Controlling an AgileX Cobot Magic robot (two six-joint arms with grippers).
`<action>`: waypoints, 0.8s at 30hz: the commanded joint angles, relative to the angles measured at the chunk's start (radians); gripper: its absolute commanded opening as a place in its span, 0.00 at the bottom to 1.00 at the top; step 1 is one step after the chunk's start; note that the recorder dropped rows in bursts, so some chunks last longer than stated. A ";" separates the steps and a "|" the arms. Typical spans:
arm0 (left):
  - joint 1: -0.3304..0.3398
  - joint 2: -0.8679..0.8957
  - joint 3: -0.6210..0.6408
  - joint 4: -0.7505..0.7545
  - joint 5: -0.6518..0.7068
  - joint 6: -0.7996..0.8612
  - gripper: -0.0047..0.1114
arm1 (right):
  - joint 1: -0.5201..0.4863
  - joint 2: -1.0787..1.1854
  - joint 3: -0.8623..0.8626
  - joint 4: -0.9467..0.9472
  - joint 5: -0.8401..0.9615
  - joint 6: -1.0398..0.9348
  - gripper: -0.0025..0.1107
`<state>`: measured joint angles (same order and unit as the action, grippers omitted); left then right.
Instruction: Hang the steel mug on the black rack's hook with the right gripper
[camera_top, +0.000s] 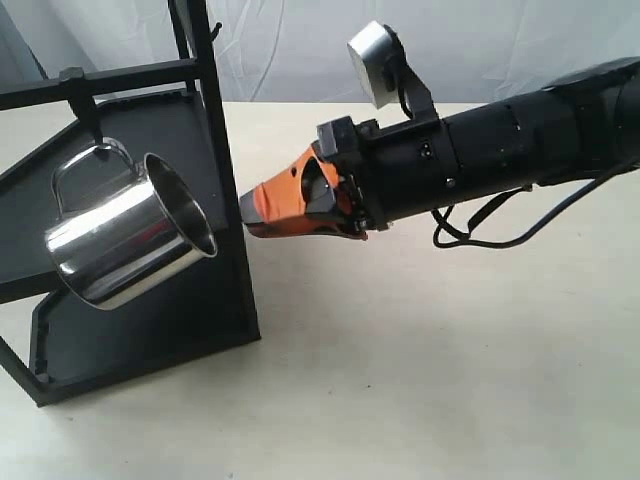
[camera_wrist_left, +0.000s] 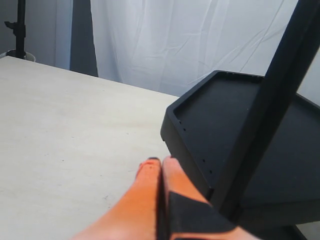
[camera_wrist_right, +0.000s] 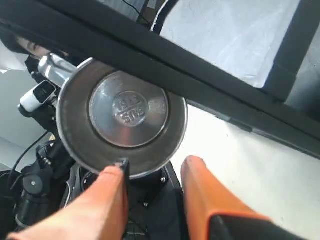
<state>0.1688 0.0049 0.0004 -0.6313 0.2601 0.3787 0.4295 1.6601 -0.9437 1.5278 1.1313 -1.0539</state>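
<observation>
The steel mug (camera_top: 130, 240) hangs at nine o'clock of the right gripper (camera_top: 262, 212) — rigid, slick; grip its rim — jaws narrowly apart, empty

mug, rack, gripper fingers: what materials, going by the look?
Mug: polished steel by the look; mirror reflections on the wall, stamped emblem inside its base.
Rack: matte black, probably painted metal; thin square posts, no shine.
Right gripper fingers: smooth orange, likely plastic, with black tips; can't confirm.
</observation>
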 joint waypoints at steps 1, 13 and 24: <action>0.000 -0.005 0.000 0.000 -0.005 0.002 0.05 | -0.010 -0.036 0.000 -0.066 -0.013 0.000 0.30; 0.000 -0.005 0.000 0.000 -0.005 0.002 0.05 | -0.010 -0.150 0.000 -0.379 -0.436 0.011 0.01; 0.000 -0.005 0.000 -0.002 -0.005 0.002 0.05 | -0.010 -0.150 0.000 -0.386 -0.550 0.012 0.01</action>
<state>0.1688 0.0049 0.0004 -0.6307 0.2601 0.3787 0.4237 1.5182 -0.9437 1.1488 0.5943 -1.0402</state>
